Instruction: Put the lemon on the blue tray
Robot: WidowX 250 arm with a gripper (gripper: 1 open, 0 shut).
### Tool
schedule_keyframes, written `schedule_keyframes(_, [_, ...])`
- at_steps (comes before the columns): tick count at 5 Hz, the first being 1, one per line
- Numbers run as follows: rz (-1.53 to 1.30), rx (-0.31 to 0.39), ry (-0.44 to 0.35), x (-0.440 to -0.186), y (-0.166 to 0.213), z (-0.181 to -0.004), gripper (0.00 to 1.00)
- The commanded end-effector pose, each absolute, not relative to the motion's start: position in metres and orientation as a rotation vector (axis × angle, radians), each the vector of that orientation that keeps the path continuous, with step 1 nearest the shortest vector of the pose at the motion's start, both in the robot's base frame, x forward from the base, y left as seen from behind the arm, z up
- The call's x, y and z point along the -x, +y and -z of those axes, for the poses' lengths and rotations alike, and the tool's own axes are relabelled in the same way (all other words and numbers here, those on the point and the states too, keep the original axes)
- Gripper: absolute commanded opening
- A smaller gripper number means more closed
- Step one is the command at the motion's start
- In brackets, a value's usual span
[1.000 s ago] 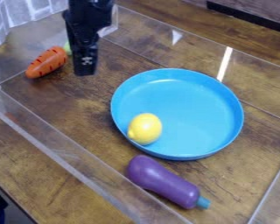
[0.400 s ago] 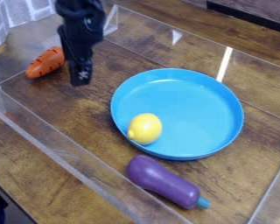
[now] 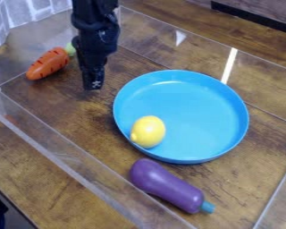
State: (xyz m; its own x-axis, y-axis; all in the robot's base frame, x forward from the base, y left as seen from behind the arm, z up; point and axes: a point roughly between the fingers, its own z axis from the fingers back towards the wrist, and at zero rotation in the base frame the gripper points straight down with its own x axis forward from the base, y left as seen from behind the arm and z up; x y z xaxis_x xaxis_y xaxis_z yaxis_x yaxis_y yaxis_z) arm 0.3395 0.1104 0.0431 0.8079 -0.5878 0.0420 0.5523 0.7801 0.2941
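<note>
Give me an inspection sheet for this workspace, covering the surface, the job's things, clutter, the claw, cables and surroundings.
Surface: wooden table with glossy reflections and a clear raised edge along the near side.
Job's things: lemon already lies inside the blue tray, near its front left rim.
Clutter: purple eggplant on the table in front of the tray; carrot at the left, beside the arm.
Claw: black claw points down at the table, left of the tray, holding nothing; how wide it stands is unclear.
Cables: nothing seen.
Surroundings: whitish, fabric-like shape at the top left; dark wood at the top right.
</note>
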Motion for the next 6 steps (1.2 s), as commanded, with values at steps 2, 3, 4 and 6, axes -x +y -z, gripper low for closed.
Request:
schedule_keyframes(2, [0.547,-0.328,-0.191,-0.343,0.111,-0.085,0.0])
schedule_keyframes(3, [0.498,-0.363,-0.196,-0.336,0.112,-0.114,0.0])
schedule_keyframes(4, [0.498,-0.399,-0.227,-0.331,0.12,-0.137,0.0])
schedule_keyframes(6, [0.518,-0.408,-0.228,-0.311,0.118,-0.123,0.0])
